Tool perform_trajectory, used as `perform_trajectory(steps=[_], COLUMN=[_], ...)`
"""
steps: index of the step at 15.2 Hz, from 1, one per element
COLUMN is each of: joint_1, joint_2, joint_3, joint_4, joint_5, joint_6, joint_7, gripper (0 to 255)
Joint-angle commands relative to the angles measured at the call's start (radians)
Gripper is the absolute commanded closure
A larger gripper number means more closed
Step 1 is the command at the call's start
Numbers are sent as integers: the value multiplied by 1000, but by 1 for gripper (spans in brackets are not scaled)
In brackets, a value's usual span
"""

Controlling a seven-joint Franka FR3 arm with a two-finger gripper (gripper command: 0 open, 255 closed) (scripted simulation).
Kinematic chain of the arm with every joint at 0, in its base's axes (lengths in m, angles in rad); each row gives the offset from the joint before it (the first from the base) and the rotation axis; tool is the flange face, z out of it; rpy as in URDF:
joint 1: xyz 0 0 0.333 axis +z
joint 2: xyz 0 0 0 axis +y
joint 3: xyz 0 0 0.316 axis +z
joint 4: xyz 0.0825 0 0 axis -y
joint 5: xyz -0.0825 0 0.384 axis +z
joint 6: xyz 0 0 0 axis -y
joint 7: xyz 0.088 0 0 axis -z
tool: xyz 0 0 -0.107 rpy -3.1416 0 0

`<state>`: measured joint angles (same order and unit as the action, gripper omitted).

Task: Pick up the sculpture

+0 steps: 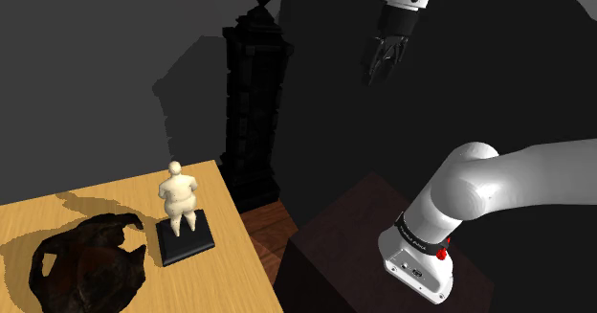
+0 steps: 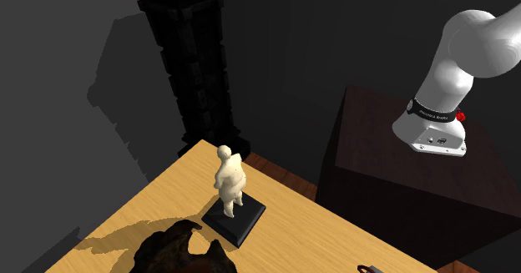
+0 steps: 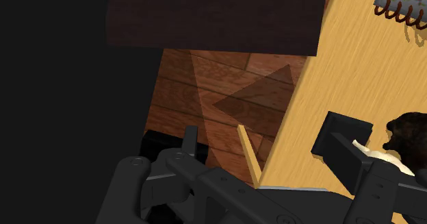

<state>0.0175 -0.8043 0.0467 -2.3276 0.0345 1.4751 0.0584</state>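
Tool [image 1: 384,73] hangs high, well above everything, fingers spread apart and holding nothing. In the wrist view I see wood floor [image 3: 226,99] under it, with the tabletop [image 3: 342,65] edge off to one side, so I judge it is not yet over the work area. The sculpture [image 1: 178,198] lies well apart from the tool, down and toward the shoulder view's left. It is a cream figure standing upright on a flat black base [image 1: 188,247], near the tabletop corner closest to the stand [image 1: 354,234]. Its long axis is vertical, so I expect to travel across and down, then close on the torso from the sides; the base looks too wide and low to pinch. Just beside the base, further toward the shoulder view's left, sits a dark lumpy object [image 1: 86,263], apart from it but near enough to watch on the descent. I can't tell if that lump is a container or holds anything. A tall dark carved column [image 1: 254,100] stands on the floor behind the tabletop.
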Motion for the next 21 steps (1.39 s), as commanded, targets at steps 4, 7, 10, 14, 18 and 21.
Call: perform_trajectory(steps=[4,7,10,14,18,21], joint_1=[16,30,43,56,63,67], joint_2=[52,115,187,298,424,526], joint_3=[53,106,159,228,295,343], joint_4=[-14,-16,-8,22,71,122], joint_5=[37,68,92,111,109,92], joint_6=[69,138,207,296,377,432], joint_7=[52,103,154,223,295,355], gripper=[0,0,0,0,0,0])
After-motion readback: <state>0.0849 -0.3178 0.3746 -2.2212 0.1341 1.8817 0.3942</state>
